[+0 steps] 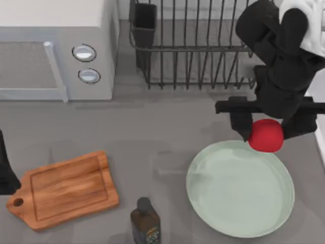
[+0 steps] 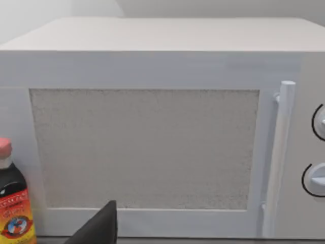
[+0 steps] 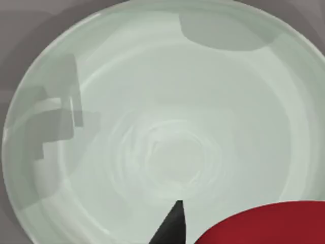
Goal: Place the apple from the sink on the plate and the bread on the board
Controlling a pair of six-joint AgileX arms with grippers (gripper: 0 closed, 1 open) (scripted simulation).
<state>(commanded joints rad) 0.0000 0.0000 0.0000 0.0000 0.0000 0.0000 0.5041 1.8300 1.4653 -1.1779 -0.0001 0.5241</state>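
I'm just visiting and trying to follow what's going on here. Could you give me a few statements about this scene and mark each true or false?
1. The right gripper holds the apple above the plate's far rim. True.
2. The apple already rests on the plate. False: it is held in the gripper, above the plate.
3. The cutting board has bread on it. False: its surface is bare.
4. A dark bottle stands between board and plate. True.
5. The microwave door is open. False: it is shut.

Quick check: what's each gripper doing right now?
Right gripper: shut on the small bright red apple, above the mint-green plate's far rim.
Left gripper: parked at the table's left edge.
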